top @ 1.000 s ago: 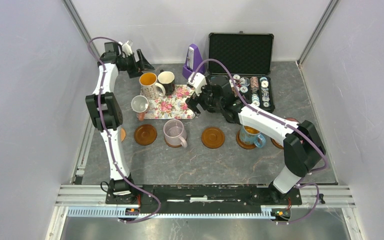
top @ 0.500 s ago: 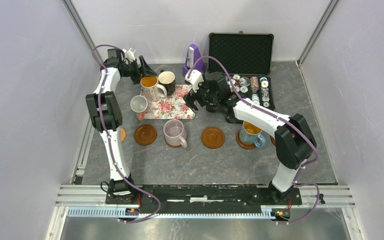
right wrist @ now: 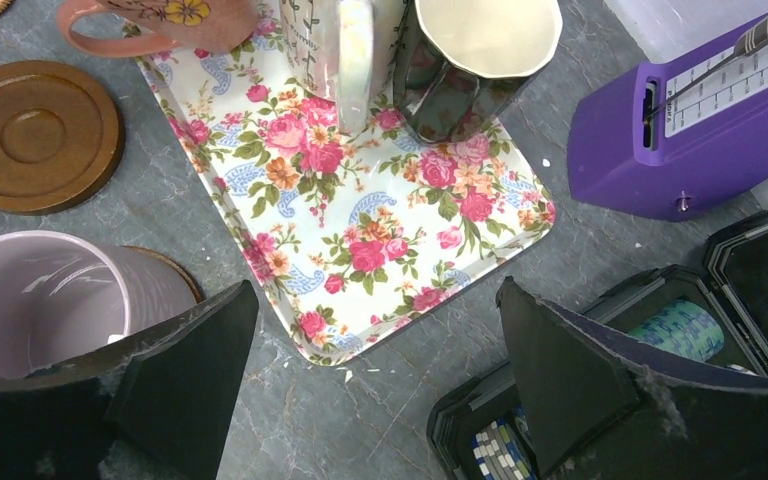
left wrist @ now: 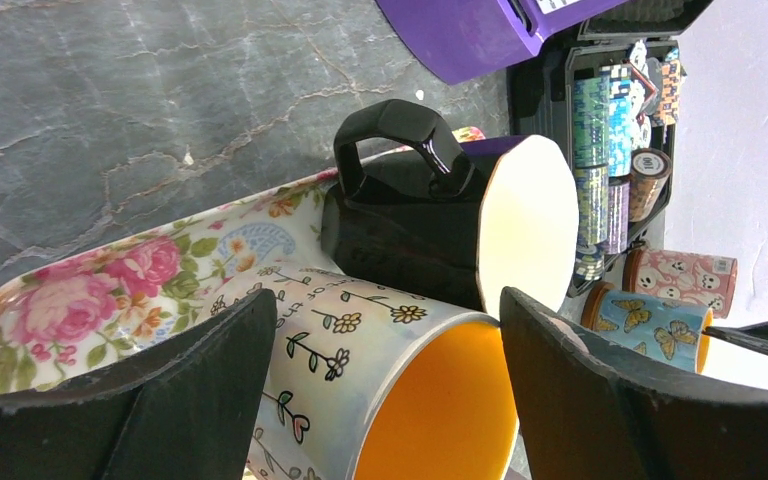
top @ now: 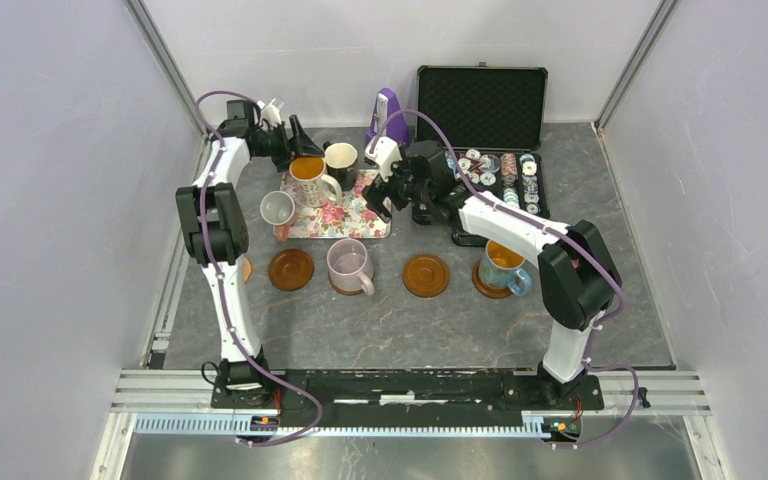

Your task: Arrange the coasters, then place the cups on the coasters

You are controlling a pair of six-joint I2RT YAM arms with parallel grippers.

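Left gripper point(left wrist: 385, 310), part shut, flanks the floral mug point(left wrist: 340, 345) on the tray point(left wrist: 80, 300); right gripper point(right wrist: 377, 290) hangs wide open above it (metronome point(right wrist: 640, 150) scale unreadable).

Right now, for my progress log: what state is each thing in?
Lilac ceramic mug: upright, on a brown wooden coaster.
Blue ceramic mug: upright, on another coaster.
Flowered white mug: upright, on floral tray.
Black faceted mug: upright, on tray.
Two other round coasters: bare.
Black hard case: open.
Left gripper: part shut, holding flowered mug.
Right gripper: open, empty.
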